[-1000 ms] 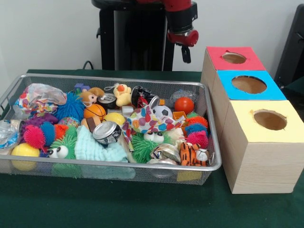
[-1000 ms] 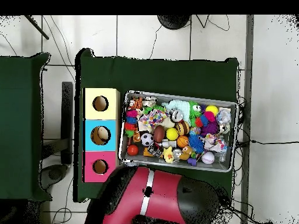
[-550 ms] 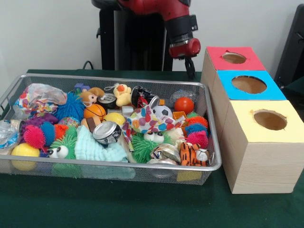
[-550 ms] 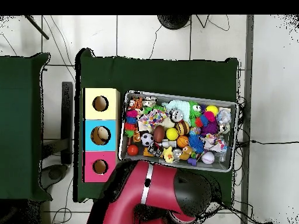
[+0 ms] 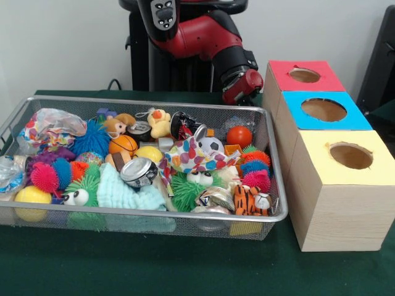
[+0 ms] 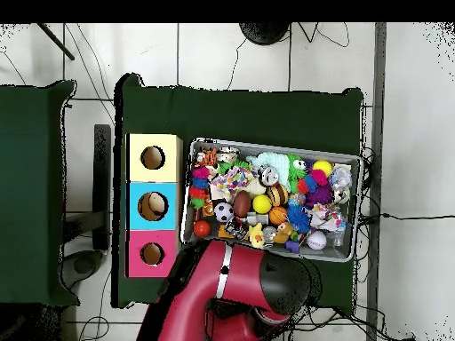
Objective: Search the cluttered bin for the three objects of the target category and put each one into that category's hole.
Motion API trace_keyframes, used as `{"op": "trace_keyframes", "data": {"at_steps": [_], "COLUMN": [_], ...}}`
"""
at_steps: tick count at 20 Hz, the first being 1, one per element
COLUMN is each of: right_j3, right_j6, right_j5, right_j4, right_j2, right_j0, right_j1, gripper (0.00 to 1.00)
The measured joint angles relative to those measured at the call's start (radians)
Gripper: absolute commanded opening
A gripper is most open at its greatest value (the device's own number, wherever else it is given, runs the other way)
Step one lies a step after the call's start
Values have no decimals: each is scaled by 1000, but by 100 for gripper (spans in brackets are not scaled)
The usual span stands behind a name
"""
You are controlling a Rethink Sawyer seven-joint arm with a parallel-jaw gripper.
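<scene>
A wire mesh bin (image 5: 154, 214) is packed with toys: a red ball (image 5: 239, 135), a small soccer ball (image 5: 212, 145), a basketball (image 5: 123, 145), a yellow ball (image 5: 32, 196), spiky rubber balls, a toy duck (image 5: 159, 121), a tin can (image 5: 139, 171) and a toy tiger (image 5: 248, 198). To its right stand three boxes with round holes: red (image 5: 281, 77), blue (image 5: 293, 114) and yellow (image 5: 315, 160). My gripper (image 5: 244, 94) hangs low behind the bin's far right corner, beside the red box, and holds nothing that I can see. In the overhead view the red arm (image 6: 222, 297) hides it.
From above, the bin (image 6: 267, 144) lies right of the yellow (image 6: 169, 146), blue (image 6: 171, 206) and pink (image 6: 169, 257) boxes on the green cloth. Something pale shows inside the blue hole (image 6: 156, 206). A dark object stands at the front view's right edge.
The arm has swung forward; the gripper moved from farther back behind the bin to just behind its far right corner. The toys have not moved.
</scene>
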Motion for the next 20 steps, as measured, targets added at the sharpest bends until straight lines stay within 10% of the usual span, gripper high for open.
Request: {"op": "trace_keyframes", "data": {"at_steps": [20], "right_j3": [-16], "right_j6": [0], "right_j5": [-52], "right_j4": [32], "right_j2": [5], "right_j0": [13], "right_j1": [20], "gripper": [0]}}
